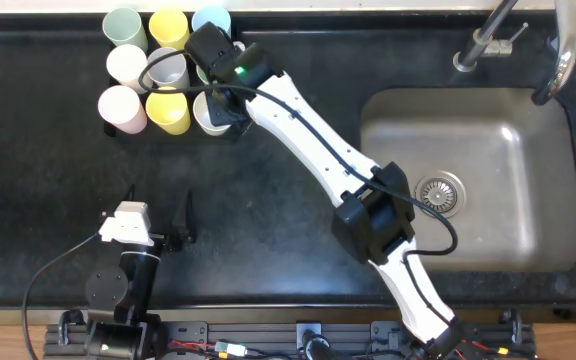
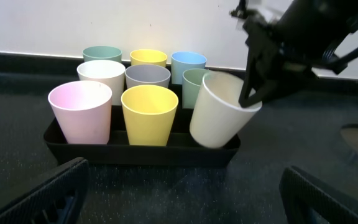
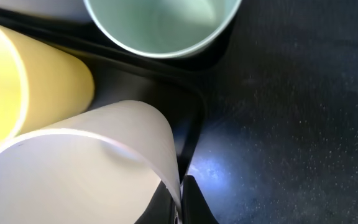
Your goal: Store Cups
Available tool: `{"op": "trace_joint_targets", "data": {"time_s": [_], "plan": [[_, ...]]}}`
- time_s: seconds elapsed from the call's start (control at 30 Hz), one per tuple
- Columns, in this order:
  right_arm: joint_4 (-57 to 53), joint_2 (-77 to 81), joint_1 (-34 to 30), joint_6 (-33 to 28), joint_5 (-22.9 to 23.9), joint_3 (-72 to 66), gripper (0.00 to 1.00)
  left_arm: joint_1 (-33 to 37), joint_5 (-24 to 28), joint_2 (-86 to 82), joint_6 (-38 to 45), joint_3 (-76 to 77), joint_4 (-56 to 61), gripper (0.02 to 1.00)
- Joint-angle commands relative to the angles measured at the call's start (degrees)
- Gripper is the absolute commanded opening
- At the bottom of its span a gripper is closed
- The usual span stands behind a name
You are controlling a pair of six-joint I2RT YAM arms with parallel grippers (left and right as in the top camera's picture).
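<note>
A black tray (image 2: 142, 152) at the back left of the counter holds several upright cups: pink (image 2: 81, 112), yellow (image 2: 149, 115), white (image 2: 101, 74), grey (image 2: 148, 78), green (image 2: 194, 84) and others behind. My right gripper (image 2: 253, 93) is shut on the rim of a cream cup (image 2: 219, 112), which tilts over the tray's front right corner (image 1: 211, 113). In the right wrist view the cream cup (image 3: 73, 168) has its wall pinched between the fingers (image 3: 191, 199), beside the yellow cup (image 3: 17, 87) and the green cup (image 3: 160, 25). My left gripper (image 1: 158, 200) stands open in front of the tray, with nothing in it.
A steel sink (image 1: 528, 230) with a faucet (image 1: 488, 40) takes up the right side. The right arm (image 1: 308, 140) crosses the dark counter diagonally. A white wall runs behind the tray.
</note>
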Motion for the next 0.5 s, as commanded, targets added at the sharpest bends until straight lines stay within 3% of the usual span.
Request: {"op": "trace_joint_targets", "data": {"time_s": [0.03,0.17,0.23,0.27,0.3,0.33,0.43,0.5], "plan": [[-0.1,1.8,0.3,0.6,0.6,-0.2,0.045,0.4,0.9,-0.5,1.0,0.0,-0.3,1.0],[0.2,1.9,0.3,0.6,0.6,-0.2,0.049,0.4,0.9,-0.5,1.0,0.0,-0.3,1.0],[0.2,1.9,0.3,0.5,0.3,-0.1,0.097,0.4,0.9,-0.5,1.0,0.0,-0.3,1.0],[0.2,1.8,0.3,-0.1,0.0,-0.1,0.172,0.4,0.9,-0.5,1.0,0.0,-0.3,1.0],[0.3,1.6,0.3,-0.6,-0.5,0.0,0.386,0.4,0.9,-0.5,1.0,0.0,-0.3,1.0],[0.7,0.9,0.3,-1.2,-0.7,0.0,0.522,0.4,0.9,-0.5,1.0,0.0,-0.3,1.0],[2.6,-2.5,0.1,-2.4,-0.7,0.0,0.722,0.4,0.9,-0.5,1.0,0.0,-0.3,1.0],[4.0,-6.2,-0.6,-2.4,-0.8,0.0,0.792,0.4,0.9,-0.5,1.0,0.0,-0.3,1.0]]}}
